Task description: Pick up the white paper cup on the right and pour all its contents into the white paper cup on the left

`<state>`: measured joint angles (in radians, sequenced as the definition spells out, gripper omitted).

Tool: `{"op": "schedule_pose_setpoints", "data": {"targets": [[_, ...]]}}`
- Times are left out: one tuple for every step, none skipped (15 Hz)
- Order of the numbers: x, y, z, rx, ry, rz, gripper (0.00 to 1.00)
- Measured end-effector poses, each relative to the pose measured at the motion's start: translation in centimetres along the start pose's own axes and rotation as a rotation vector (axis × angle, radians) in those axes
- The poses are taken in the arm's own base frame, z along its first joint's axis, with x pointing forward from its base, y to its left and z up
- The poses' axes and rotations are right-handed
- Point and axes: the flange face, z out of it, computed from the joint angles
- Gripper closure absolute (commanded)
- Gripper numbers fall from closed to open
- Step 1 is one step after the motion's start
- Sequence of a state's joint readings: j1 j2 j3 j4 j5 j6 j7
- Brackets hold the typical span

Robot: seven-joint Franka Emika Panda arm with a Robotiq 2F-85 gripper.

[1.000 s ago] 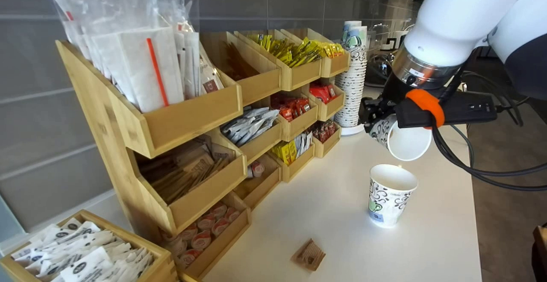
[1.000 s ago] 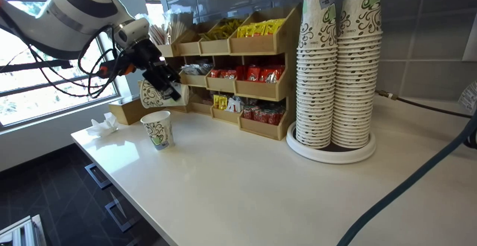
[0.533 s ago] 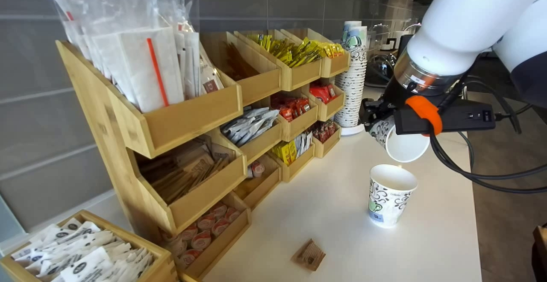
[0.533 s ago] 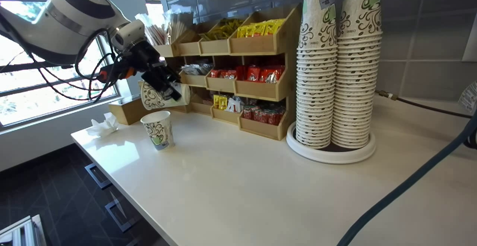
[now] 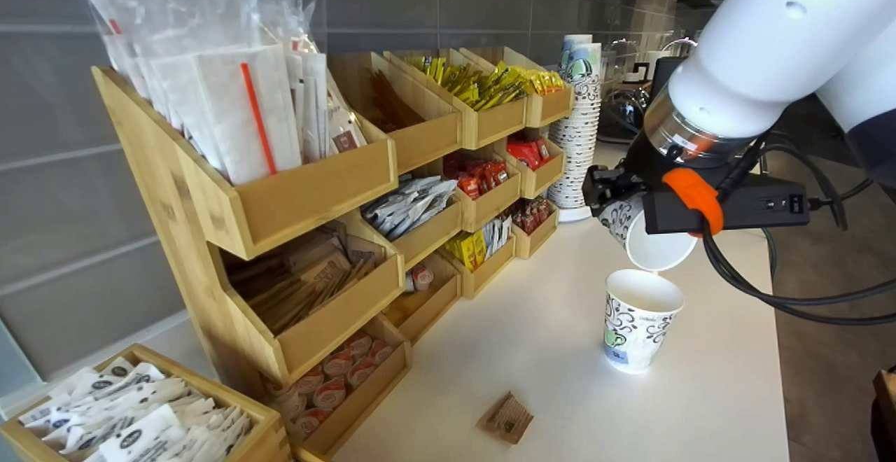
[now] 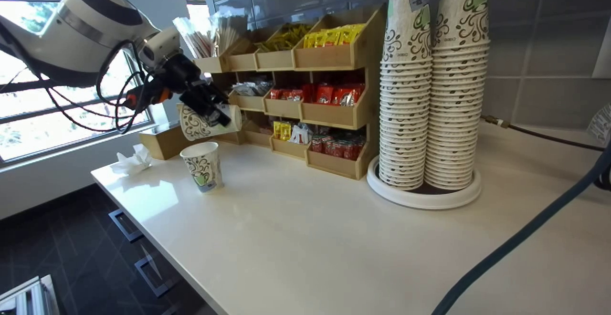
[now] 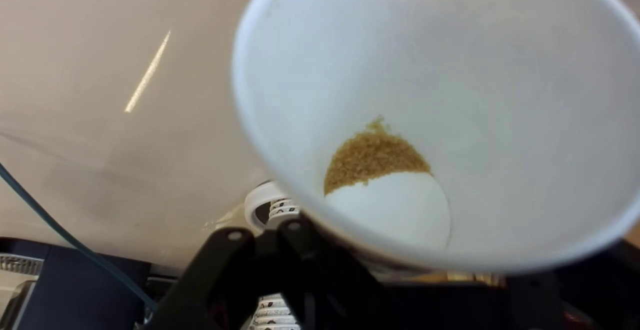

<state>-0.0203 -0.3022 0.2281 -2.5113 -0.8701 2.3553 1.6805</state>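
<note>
My gripper [image 6: 213,110] is shut on a white paper cup with a dark swirl pattern [image 6: 194,125]. This held cup is tipped, its mouth sloping down, just above the standing cup. In the wrist view the held cup [image 7: 500,120] shows brown granules [image 7: 375,157] lying against the far end of its inside. The second white paper cup [image 5: 638,329] stands upright on the counter, directly below the held cup's rim; it also shows in an exterior view [image 6: 203,168]. The inside bottom of the standing cup is hidden. The camera body hides part of the fingers.
A wooden rack [image 5: 315,182] with packets and sticks stands along the wall. Tall cup stacks sit on a round white tray [image 6: 425,203]. A brown packet [image 5: 509,418] lies on the counter [image 6: 305,238]. A crumpled napkin [image 6: 132,161] lies near the counter's end.
The held cup has moved slightly down and left in an exterior view, with its rim closer to the standing cup. The arm and wrist have tilted with it. The standing cup has not moved.
</note>
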Motion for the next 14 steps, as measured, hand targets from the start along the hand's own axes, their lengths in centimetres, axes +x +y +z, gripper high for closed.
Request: {"op": "schedule_pose_setpoints", "data": {"targets": [[-0.2,-0.1,-0.1,0.004,0.009,-0.012,0.58],[-0.4,-0.2,-0.2,0.008,0.017,-0.021,0.58],[-0.6,-0.3,-0.3,0.012,0.026,-0.029,0.58],[-0.7,-0.4,-0.4,0.016,0.038,-0.037,0.58],[-0.8,-0.5,-0.5,0.020,0.049,-0.040,0.58],[-0.9,-0.5,-0.5,0.023,0.062,-0.044,0.58],[-1.1,-0.6,-0.5,0.026,0.071,-0.046,0.58],[-1.2,-0.7,-0.5,0.028,0.079,-0.047,0.58],[-1.4,-0.7,-0.5,0.028,0.078,-0.039,0.33],[-1.7,-0.8,-0.4,0.030,0.058,-0.025,0.33],[-1.8,-0.8,-0.3,0.032,0.043,-0.016,0.33],[-1.8,-0.8,-0.2,0.033,0.035,-0.012,0.33],[-1.8,-0.7,-0.1,0.033,0.031,-0.010,0.33],[-1.8,-0.7,0.0,0.034,0.029,-0.009,0.58]]}}
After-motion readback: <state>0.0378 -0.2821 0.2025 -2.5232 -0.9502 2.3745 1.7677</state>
